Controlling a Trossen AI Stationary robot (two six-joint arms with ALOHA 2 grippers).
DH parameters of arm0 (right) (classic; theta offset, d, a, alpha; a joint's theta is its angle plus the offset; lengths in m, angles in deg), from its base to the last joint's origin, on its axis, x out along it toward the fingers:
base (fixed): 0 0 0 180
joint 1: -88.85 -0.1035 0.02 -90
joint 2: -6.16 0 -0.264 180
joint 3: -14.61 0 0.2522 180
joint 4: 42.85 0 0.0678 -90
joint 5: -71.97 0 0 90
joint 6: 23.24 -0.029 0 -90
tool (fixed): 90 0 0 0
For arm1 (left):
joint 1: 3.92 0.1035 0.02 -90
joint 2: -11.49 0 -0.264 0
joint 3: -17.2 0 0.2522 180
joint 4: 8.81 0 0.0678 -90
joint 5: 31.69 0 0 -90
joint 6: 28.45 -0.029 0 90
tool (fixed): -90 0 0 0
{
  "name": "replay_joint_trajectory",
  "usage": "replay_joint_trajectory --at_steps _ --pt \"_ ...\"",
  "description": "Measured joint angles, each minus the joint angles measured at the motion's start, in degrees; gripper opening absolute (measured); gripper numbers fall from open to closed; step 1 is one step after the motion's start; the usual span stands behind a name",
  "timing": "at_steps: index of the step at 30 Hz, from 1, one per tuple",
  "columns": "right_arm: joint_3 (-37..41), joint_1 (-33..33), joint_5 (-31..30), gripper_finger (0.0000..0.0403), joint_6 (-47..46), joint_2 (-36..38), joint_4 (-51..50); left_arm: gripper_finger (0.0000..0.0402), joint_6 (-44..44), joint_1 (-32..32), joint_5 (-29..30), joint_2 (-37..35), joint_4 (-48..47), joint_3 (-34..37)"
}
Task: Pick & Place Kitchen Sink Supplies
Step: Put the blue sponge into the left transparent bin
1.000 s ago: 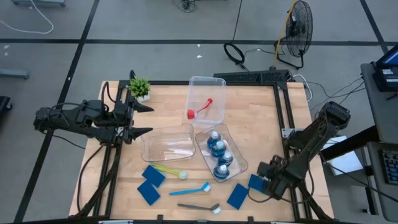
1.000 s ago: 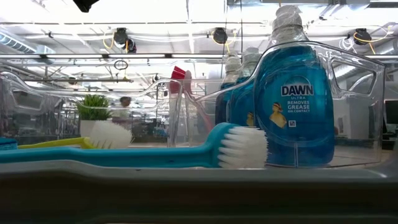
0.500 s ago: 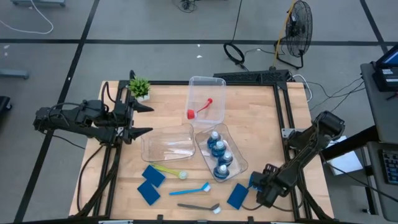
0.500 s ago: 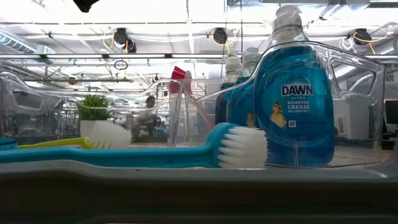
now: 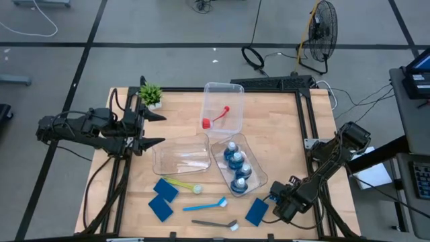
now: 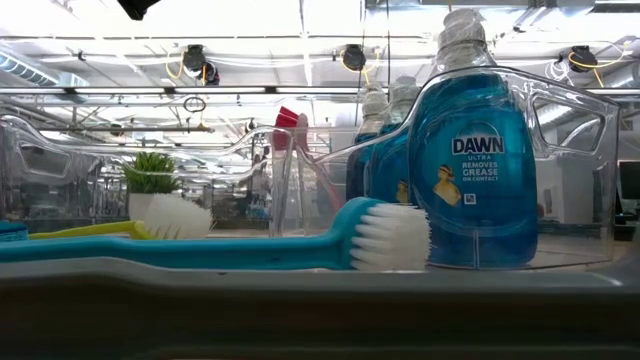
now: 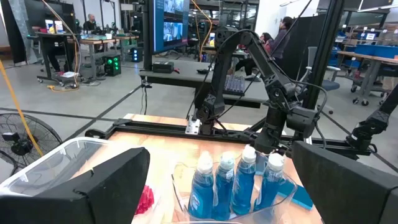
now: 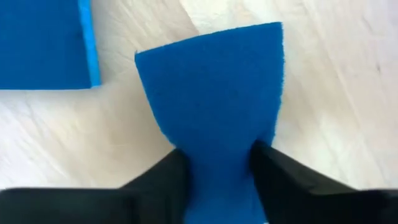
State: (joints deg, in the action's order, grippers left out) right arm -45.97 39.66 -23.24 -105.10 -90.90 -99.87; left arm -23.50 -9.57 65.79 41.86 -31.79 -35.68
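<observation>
While the left gripper (image 5: pixel 151 128) waits spread wide well across the table beside an empty clear bin (image 5: pixel 180 154), the right gripper (image 8: pixel 214 165) pinches a blue sponge (image 8: pixel 217 106) between its dark fingers (image 8: pixel 155 180), its middle squeezed narrow. It still rests on the wood. Another sponge (image 8: pixel 43 43) lies flat just beside it.

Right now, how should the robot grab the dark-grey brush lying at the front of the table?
Probably by the thin handle near its middle, coming straight down from above. The dark-grey brush lies flat on the table, its white bristle head at one end, with open wood on both sides of the handle for the jaws to close across it.
</observation>
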Motion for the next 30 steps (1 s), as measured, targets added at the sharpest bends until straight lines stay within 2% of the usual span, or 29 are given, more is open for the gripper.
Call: replay_joint_trajectory --at_steps 7,11,18,21,23,30 --pt "0.3 0.0 1.1 0.0024 1.2 0.6 -0.7 0.0397 0.0 0.0 0.0 0.0 0.0 0.0" --pt "0.4 0.2 1.4 0.0017 0.4 5.2 -1.2 0.0397 0.0 0.0 0.0 0.0 0.0 0.0" --pt "0.5 0.2 -1.1 0.0016 -3.3 21.4 -1.3 0.0397 0.0 0.0 0.0 0.0 0.0 0.0" --pt "0.6 -0.1 -5.1 0.0017 -3.6 28.0 -0.1 0.0397 0.0 0.0 0.0 0.0 0.0 0.0" --pt "0.6 -0.1 -10.1 0.0017 -1.8 32.0 1.5 0.0397 0.0 0.0 0.0 0.0 0.0 0.0" --pt "0.5 -1.4 -28.3 0.0017 12.0 39.5 7.2 0.0397 0.0 0.0 0.0 0.0 0.0 0.0"
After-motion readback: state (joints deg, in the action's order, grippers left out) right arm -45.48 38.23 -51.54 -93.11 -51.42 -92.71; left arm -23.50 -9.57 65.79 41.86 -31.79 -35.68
